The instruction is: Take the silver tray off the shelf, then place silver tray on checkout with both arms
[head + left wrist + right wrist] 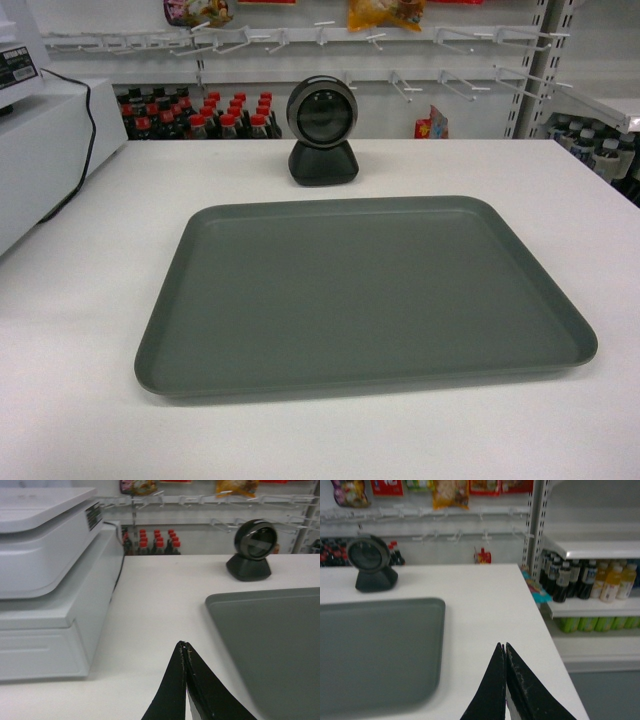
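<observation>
A matte grey, round-cornered tray [365,295] with a shallow rim lies flat on the smooth white checkout [90,330], before a black round-headed scanner [322,131]. The left gripper [185,647], fingers pressed together and empty, hovers left of the tray; the right gripper [504,647], likewise closed and empty, hovers to its right. Each wrist view cuts off the tray.

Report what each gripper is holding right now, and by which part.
Nothing is held. The left gripper and right gripper are both shut on nothing, clear of the tray, which lies flat on the checkout.
</observation>
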Robot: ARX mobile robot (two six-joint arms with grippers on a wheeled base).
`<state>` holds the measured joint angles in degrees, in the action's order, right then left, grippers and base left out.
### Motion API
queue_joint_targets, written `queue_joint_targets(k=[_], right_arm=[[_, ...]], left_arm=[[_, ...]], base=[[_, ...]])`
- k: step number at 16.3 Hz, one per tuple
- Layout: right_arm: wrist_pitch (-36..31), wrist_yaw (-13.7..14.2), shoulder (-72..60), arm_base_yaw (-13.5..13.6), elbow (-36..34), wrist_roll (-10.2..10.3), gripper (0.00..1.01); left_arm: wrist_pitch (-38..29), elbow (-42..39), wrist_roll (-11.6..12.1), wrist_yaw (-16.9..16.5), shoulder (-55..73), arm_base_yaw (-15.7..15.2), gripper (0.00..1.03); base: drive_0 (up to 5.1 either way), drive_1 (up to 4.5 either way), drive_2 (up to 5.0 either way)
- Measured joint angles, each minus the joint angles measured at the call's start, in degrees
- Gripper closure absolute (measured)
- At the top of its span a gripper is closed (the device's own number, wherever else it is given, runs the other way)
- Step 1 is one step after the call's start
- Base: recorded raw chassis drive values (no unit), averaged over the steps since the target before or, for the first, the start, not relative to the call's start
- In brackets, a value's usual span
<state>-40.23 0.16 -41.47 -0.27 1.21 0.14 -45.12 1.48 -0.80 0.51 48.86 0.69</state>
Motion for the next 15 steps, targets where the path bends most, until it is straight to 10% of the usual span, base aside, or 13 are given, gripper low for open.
queue_joint_targets(k=[11,15], right_arm=[[37.62,-0.04,36.15,0.02,-0.48,-0.02,0.99],[40.41,-0.17,41.24,0.04,-0.48,0.00,0.99]], left_arm=[[34.47,-0.98,0.00,-0.42,-38.16,-0.68,1.01],[45.27,-0.98,0.02,-0.44,-48.28,-0.68,1.01]], base=[[0.0,0.00,0.0],[0.0,0.00,0.0]])
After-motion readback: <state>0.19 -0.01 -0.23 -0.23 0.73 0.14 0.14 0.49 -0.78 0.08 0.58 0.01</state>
